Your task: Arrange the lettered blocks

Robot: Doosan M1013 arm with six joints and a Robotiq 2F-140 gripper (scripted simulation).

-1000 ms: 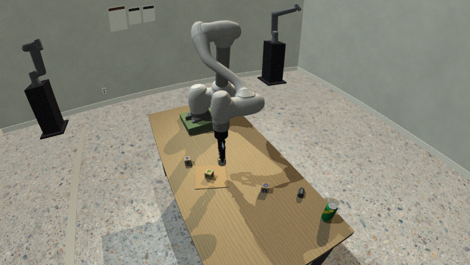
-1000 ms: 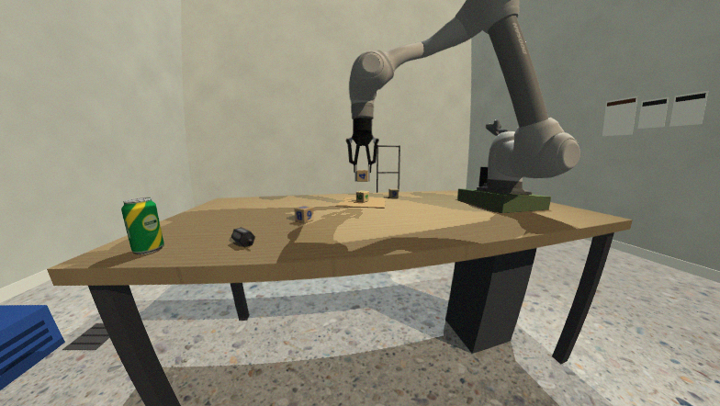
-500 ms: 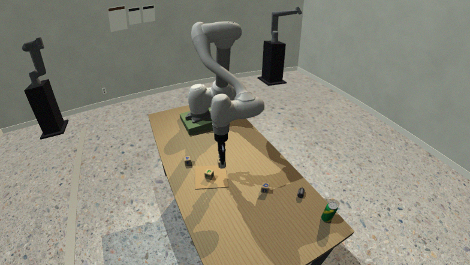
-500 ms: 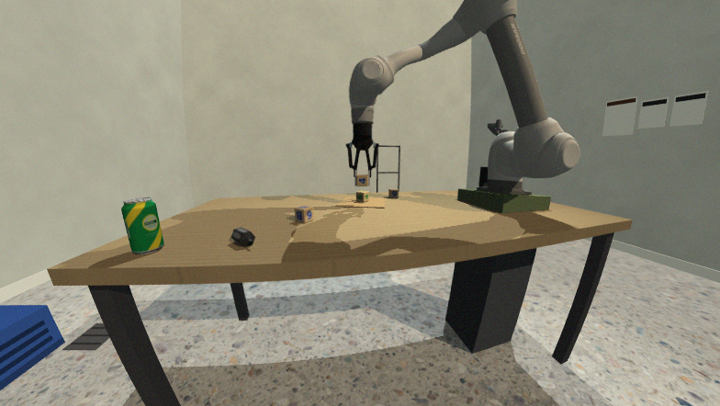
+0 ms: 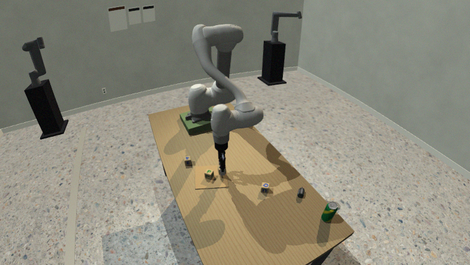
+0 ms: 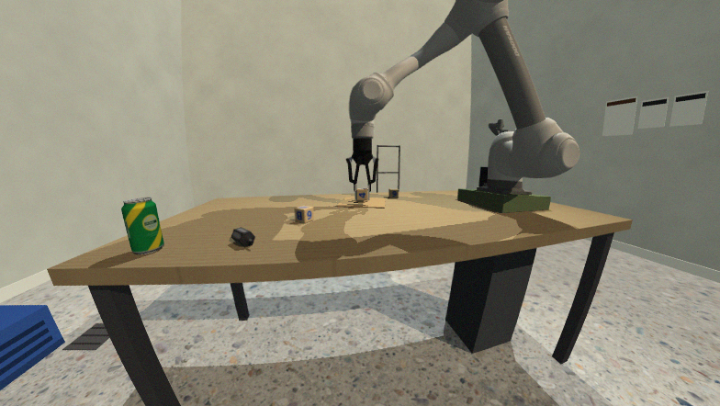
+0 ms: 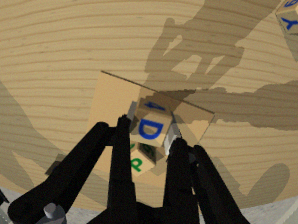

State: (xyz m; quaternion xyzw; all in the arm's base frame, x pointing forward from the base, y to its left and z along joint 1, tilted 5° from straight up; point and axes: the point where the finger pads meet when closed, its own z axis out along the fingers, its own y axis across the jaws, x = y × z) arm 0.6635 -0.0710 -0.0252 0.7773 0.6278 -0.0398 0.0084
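Pincer (image 5: pixel 222 171) (image 6: pixel 362 187) (image 7: pixel 150 114) clamped on D block (image 7: pixel 149 129), letter up, over mat (image 5: pixel 204 184) (image 6: pixel 376 203) (image 7: pixel 107 102); green P block (image 5: pixel 208 173) (image 7: pixel 138 162) sits on mat, just beside; blue-lettered block (image 5: pixel 264 187) (image 6: pixel 303 214) (image 7: pixel 288 19) off mat.

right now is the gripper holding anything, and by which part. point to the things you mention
the gripper (image 5: pixel 222 171) (image 6: pixel 362 189) (image 7: pixel 150 114) holds the d block (image 7: pixel 150 129), pinched by two opposite side faces, letter up

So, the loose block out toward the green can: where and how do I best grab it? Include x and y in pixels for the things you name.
I'd take that block (image 5: pixel 264 187) (image 6: pixel 303 214) (image 7: pixel 288 21) from straight above, closing the pincer (image 5: pixel 222 172) (image 6: pixel 362 190) (image 7: pixel 150 114) low on two opposite upright sides. It's a cube sitting flat, nothing touches its sides, and its blue-lettered top would likely stay facing up.
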